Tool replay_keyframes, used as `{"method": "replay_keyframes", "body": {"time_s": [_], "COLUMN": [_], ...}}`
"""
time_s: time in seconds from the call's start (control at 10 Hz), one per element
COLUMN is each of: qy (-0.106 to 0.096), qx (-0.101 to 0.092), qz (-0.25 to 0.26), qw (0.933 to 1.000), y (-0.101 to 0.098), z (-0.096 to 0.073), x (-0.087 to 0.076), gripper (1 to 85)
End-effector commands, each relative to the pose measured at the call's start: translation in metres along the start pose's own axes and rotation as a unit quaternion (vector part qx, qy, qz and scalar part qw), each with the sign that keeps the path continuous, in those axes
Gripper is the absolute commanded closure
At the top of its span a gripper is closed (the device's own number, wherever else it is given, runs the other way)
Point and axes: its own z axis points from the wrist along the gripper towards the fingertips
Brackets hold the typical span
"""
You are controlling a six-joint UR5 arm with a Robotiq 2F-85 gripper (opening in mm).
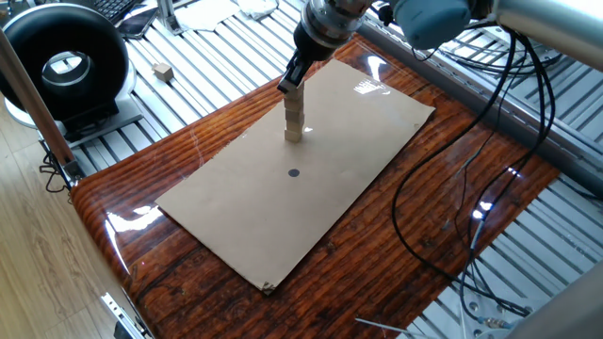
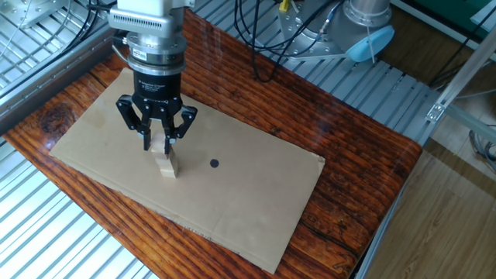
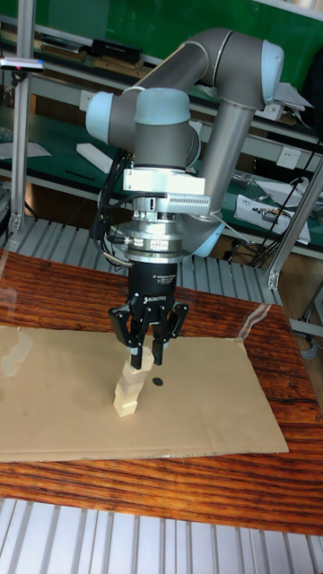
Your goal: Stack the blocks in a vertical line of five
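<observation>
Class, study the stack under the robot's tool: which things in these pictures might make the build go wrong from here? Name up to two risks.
1. In the tall fixed view the stack of blocks looks staggered rather than straight, so it may topple as the tool lets go or lifts.
2. One spare block lies off the cardboard sheet, on the slatted metal surface; picking it there may be awkward.
</observation>
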Motion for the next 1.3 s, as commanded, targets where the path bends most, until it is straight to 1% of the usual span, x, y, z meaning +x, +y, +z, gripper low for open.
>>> {"method": "replay_keyframes", "body": {"time_s": [0.0,0.7,1.0,1.1,1.2], "qy": [-0.006,-0.006,-0.003,-0.004,-0.006], "qx": [-0.002,0.011,0.004,-0.007,-0.007], "qz": [0.003,-0.001,0.003,0.005,0.001], "qw": [1.0000,0.9999,1.0000,1.0000,1.0000], "y": [-0.0001,-0.0058,-0.0027,0.0033,0.0028], "z": [-0.0018,-0.0011,-0.0011,-0.0012,-0.0014], "x": [-0.0026,-0.0024,-0.0007,-0.0013,-0.0019], "gripper": [47.0,47.3,46.3,35.0,25.3]}}
